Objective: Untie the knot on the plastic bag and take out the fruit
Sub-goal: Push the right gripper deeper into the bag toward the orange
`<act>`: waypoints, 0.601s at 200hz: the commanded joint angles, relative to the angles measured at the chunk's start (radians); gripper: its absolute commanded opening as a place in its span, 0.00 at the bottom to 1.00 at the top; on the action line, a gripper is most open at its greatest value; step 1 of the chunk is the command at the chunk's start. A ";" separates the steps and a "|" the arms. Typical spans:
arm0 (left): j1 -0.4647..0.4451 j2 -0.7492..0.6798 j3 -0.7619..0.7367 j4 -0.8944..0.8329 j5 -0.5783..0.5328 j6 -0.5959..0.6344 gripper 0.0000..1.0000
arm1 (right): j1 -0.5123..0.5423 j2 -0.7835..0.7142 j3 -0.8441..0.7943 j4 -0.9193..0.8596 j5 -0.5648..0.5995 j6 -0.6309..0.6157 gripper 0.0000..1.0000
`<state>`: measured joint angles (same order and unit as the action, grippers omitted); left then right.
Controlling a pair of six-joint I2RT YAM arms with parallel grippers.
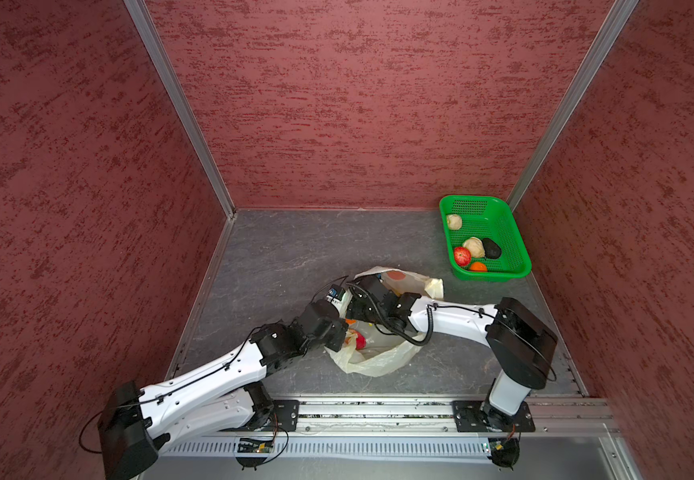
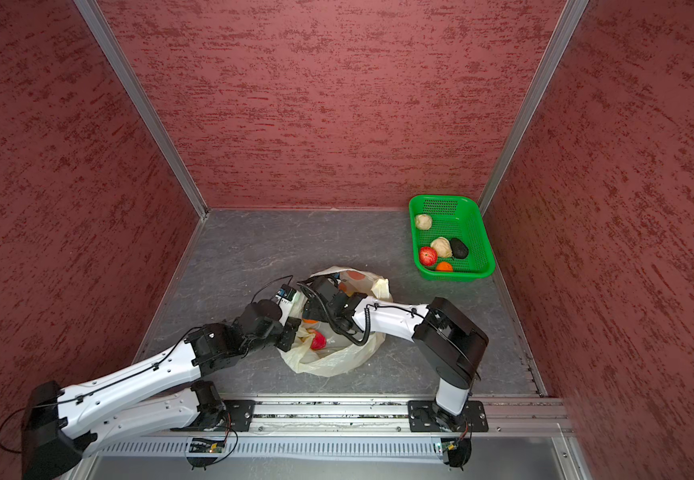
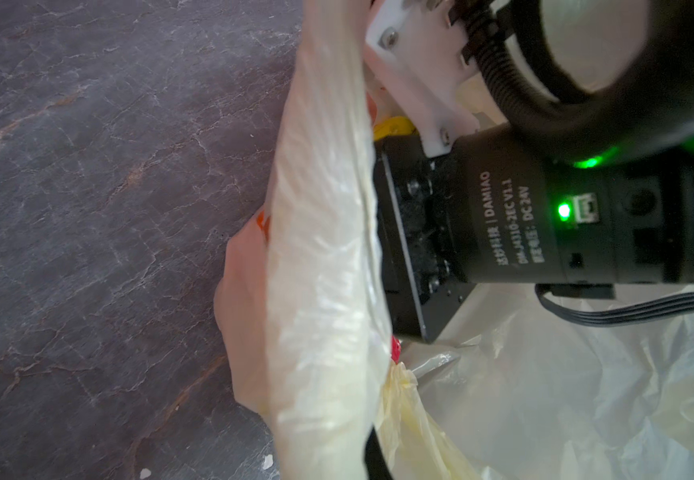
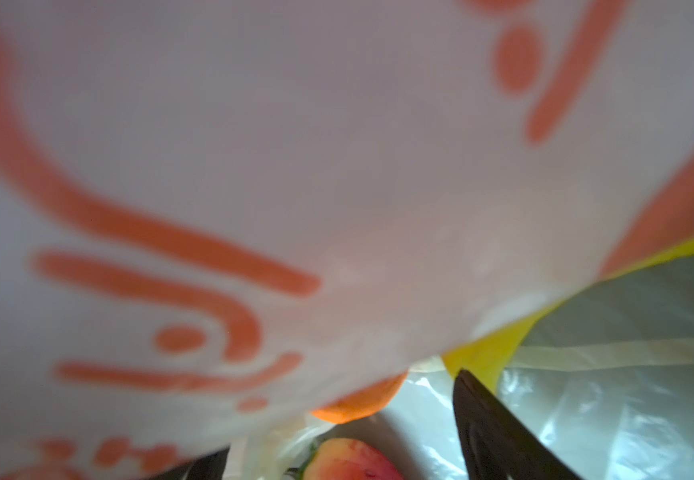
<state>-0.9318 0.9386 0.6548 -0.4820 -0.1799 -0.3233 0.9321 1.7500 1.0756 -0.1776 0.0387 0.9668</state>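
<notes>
The pale-yellow plastic bag (image 1: 378, 361) (image 2: 328, 363) lies mid-table with its mouth open; the knot is out of view. My left gripper (image 3: 368, 436) is shut on the bag's near-left rim (image 3: 320, 291) and holds it up. My right gripper (image 4: 341, 415) is down inside the bag under the printed plastic (image 4: 337, 166), with its fingers (image 4: 499, 436) standing apart. A red fruit (image 4: 349, 461) (image 1: 360, 341) lies between them, not visibly touched. An orange fruit (image 4: 361, 401) (image 1: 350, 321) and a yellow piece (image 4: 478, 361) lie just beyond. In both top views the bag hides both grippers' fingertips.
A green mesh basket (image 1: 515, 266) (image 2: 482, 266) stands at the back right by the wall, holding cream lumps, a red apple, a dark avocado and an orange. Red walls close in three sides. A metal rail (image 1: 378, 411) runs along the front.
</notes>
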 commanded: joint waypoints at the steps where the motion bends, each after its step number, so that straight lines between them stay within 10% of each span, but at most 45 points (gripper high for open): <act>1: -0.004 -0.018 0.022 0.015 0.009 0.021 0.00 | -0.004 0.001 -0.014 0.116 -0.065 0.053 0.76; 120: 0.003 -0.063 -0.042 -0.013 0.035 -0.006 0.00 | -0.003 0.164 0.074 0.108 0.009 0.050 0.75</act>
<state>-0.9314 0.8852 0.6350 -0.4816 -0.1673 -0.3187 0.9325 1.8675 1.0966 -0.0525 -0.0006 1.0023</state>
